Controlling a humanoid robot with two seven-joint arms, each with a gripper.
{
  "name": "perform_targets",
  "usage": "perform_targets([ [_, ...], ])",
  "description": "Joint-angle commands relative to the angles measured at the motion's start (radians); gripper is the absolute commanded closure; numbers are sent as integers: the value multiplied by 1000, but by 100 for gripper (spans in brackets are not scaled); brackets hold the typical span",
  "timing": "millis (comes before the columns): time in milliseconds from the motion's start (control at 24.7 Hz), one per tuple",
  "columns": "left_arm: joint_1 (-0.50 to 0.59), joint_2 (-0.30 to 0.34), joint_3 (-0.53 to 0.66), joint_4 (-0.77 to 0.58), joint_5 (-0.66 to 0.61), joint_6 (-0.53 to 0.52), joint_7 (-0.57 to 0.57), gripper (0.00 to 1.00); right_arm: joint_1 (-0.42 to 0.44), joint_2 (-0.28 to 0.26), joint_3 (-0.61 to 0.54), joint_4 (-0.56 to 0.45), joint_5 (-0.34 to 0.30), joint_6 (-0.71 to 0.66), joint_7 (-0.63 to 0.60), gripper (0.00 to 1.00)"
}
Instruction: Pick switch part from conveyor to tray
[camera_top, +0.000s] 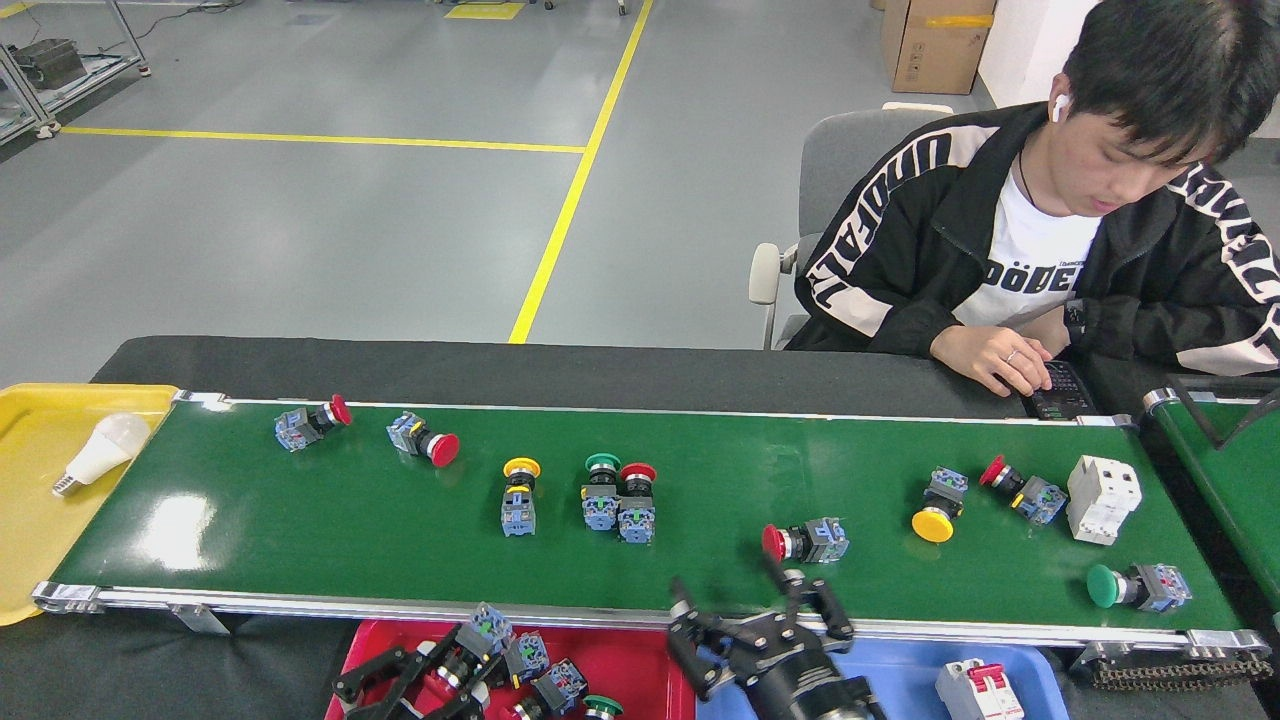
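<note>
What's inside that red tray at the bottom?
The red tray holds several switch parts, one with a green cap. The left tool is over it, its jaws open. The tool and the picture's edge hide the rest.

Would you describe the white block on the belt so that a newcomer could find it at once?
Start at the long green conveyor and go to its right end, below the seated person's hand. There stands the white breaker block, just right of a red-capped switch. It is the only boxy, all-white item on the belt; everything else has a coloured mushroom cap.
</note>
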Motion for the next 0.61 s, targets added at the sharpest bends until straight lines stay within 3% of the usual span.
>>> perform_targets([
  [0,-7,-11,30,-15,6,0,4,0,29,-12,-50,-14,-5,37,-98,3],
  [243,-6,-135,271,-15,9,125,-39,0,132,-14,-85,-14,-5,6,-107,2],
  [364,0,-145,381,-4,24,171,-59,0,132,-8,-85,-14,-5,-26,-107,2],
  [566,-1,-143,435,30,41,198,-60,0,83,3,-84,-13,-5,-16,-60,2],
])
